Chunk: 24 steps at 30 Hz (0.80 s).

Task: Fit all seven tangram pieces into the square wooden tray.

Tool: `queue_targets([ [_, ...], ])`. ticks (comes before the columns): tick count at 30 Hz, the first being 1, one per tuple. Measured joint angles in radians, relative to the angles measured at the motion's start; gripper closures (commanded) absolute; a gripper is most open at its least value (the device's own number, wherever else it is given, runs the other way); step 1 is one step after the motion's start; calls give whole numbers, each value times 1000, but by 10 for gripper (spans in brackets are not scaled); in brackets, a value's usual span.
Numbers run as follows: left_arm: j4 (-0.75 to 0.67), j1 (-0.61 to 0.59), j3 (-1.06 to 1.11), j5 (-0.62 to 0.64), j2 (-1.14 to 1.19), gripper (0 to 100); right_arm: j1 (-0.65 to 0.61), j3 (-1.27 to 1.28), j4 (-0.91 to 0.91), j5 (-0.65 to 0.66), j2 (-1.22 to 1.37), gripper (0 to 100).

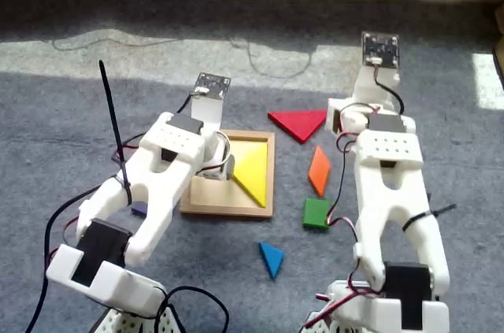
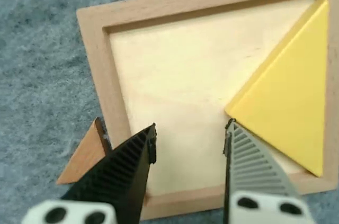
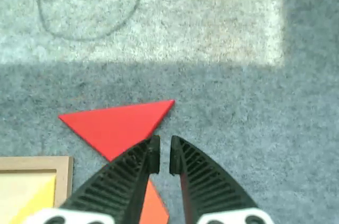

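Item: my left pincer (image 2: 190, 134), tips apart, above the square wooden tray (image 2: 94, 60) with the yellow triangle (image 2: 286, 102) in its right side; my right pincer (image 3: 161, 152), tips almost together and empty, by the red triangle (image 3: 114, 123); orange piece (image 1: 319, 169), green square (image 1: 316, 212) and blue triangle (image 1: 271, 257) loose on the table (image 1: 441, 73), right of the tray.

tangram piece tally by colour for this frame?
Yellow triangle, in the square wooden tray: 1
Red triangle: 1
Orange parallelogram: 1
Green square: 1
Blue triangle: 1
Brown triangle, beside the tray: 1
Purple piece, mostly hidden: 1
Total: 7
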Motion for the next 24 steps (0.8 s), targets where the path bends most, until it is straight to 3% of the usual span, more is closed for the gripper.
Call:
queue_targets([
  [11,-5,8,0,0,0,779,-81,-397,-2,0,315,945],
  [15,-5,-40,0,66,0,779,-95,-420,3,0,368,862],
  [19,-5,-60,0,97,0,779,-95,-460,118,0,410,778],
  [24,-5,-58,0,100,0,779,-124,-598,282,83,506,773],
])
